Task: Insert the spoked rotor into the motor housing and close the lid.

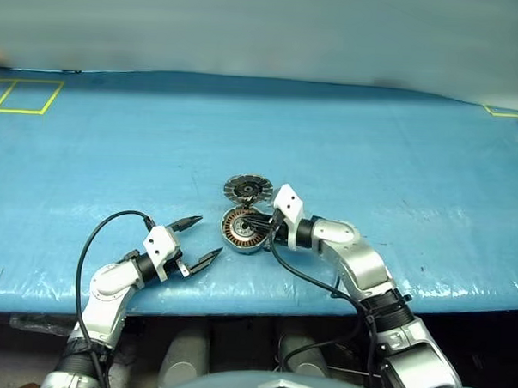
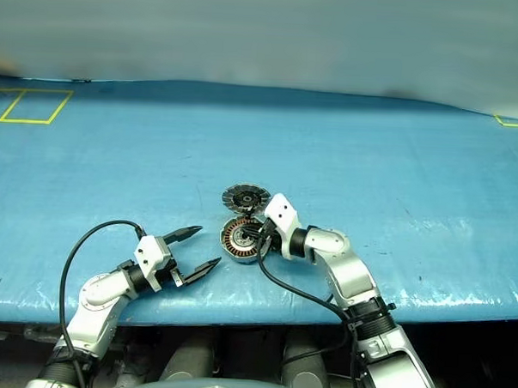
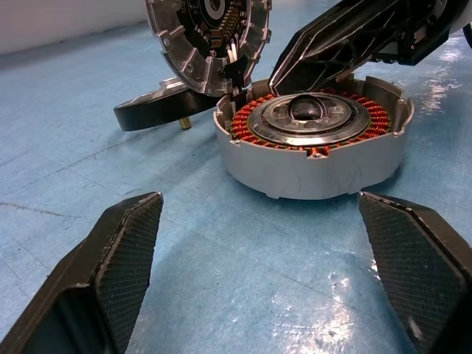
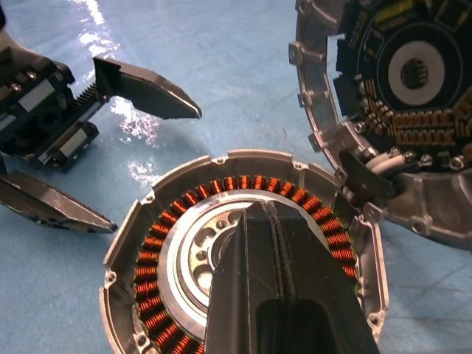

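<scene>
Worktop point(image 1: 398, 148) under blue sheeting, seen from the head camera: the motor housing point(image 1: 243, 230) sits near its front edge, with the lid point(image 1: 247, 190) swung open just behind it. Left gripper point(image 1: 197, 240) hovers beside the housing, fingers spread wide and empty. Right gripper point(image 1: 259, 221) reaches over the housing. In the left wrist view, the housing shows copper windings round a silver centre. In the right wrist view, the right fingers point(image 4: 284, 287) are pressed together above that centre; whether the spoked rotor is seated there I cannot tell.
</scene>
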